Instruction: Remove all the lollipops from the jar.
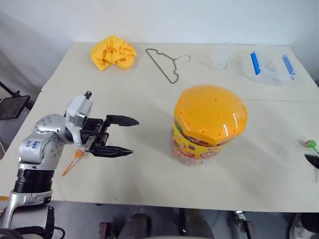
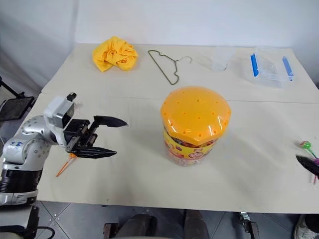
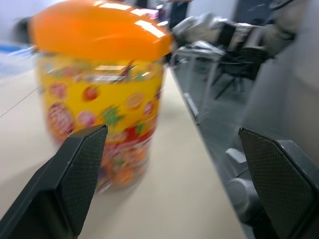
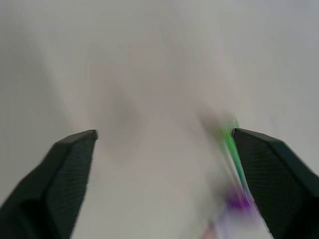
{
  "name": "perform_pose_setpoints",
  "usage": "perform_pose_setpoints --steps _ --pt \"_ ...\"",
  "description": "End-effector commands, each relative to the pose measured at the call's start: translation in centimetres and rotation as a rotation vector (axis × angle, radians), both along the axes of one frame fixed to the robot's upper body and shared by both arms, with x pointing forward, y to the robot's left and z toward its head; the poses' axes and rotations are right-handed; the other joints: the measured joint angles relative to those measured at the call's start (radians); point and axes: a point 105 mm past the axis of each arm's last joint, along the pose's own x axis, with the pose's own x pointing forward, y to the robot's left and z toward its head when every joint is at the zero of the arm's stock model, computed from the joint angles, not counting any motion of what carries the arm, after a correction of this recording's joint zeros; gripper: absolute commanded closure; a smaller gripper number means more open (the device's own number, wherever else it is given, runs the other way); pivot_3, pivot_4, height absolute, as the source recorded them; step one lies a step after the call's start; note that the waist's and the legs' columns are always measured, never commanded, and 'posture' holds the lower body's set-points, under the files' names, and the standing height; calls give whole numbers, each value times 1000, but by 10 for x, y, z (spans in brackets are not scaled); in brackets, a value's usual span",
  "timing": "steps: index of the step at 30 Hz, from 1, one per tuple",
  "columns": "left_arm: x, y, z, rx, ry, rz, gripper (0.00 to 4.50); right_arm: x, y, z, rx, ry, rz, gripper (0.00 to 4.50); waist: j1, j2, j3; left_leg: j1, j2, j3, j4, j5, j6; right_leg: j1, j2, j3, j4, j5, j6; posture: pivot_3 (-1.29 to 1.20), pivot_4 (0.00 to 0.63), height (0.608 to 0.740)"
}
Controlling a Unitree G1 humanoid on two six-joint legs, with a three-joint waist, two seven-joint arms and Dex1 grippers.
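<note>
From my end the jar [image 1: 210,123] sits upright near the middle of the table, domed orange lid on and dotted with little holes, yellow-pink candy print round the body. An orange lollipop [image 1: 72,162] lies flat by the table's left front edge, stick and all. Over at the far right edge there's a green lollipop [image 2: 306,145] lying on the tabletop, with something purple blurred just beside it.
</note>
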Motion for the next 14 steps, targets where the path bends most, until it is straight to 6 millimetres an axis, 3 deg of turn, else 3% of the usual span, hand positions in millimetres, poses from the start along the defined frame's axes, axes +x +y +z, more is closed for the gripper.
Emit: perform_pose_setpoints --steps 1,4,8,14 --pt "13 24 -2 35 -43 171 0 -8 26 32 -25 -126 160 40 1 0 0 0 0 0 0 0 0 0 0 0 0 0 0 0 150 740" --pt "20 47 -14 28 -11 326 0 -11 81 27 -53 -144 403 40 2 0 0 2 0 -1 0 0 0 1 -1 0 0 0 0 0 150 740" --pt "18 65 -31 95 -24 426 0 -21 128 10 -109 -168 589 40 6 0 0 1 1 -2 0 -1 -1 1 -2 0 4 0 0 0 150 740" --pt "13 82 -35 107 -66 532 0 -14 135 -6 -146 -237 587 40 24 0 0 1 -1 -2 0 -1 -1 1 -3 0 4 0 0 0 150 740"
